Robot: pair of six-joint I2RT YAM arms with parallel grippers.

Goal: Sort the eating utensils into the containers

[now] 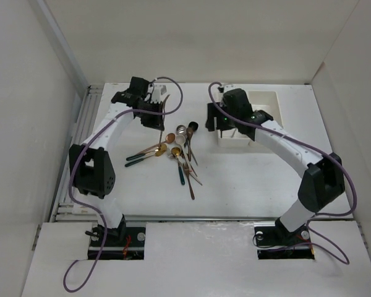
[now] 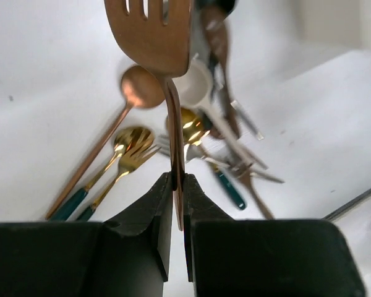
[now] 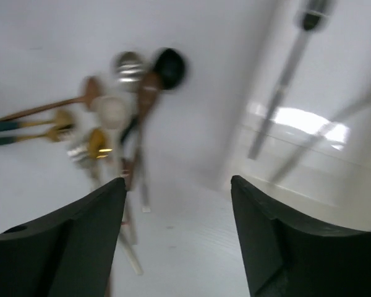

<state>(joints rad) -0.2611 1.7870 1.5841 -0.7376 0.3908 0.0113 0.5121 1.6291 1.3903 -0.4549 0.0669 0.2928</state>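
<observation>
**Held item.** The copper fork [image 2: 153, 37] was clamped by its thin handle in the left tool [image 2: 178, 185], whose jaws were closed on it. The fork's head stood well beyond the fingertips and clear of the bench [image 1: 235, 185].

**Hazard 1: pivot or slip.** The pads met only a narrow, smooth shaft, with the heavy head far from the grip. A quick swing would probably turn the fork in the jaws or let it slide out.

**Hazard 2: drop zone.** The remaining eating utensils [image 1: 179, 151] lay in a crossed heap directly beyond the left tool. A released fork would likely fall among them and scatter them.

**Hazard 3: shared space.** The containers [image 1: 276, 102] lay to the right of the left tool, past the heap. The right tool [image 3: 176, 185] hung at their heap-side edge, jaws spread and empty. A direct transfer would bring both arms to the same rim, so contact between them was a risk.

**Edges and clearance.** The enclosure's back wall [image 1: 204, 43] stood near, beyond the left tool, and gave little margin there. Bare bench lay open on the near side of the heap. The container rim rose above the bench, so the fork would need height to pass over it.
</observation>
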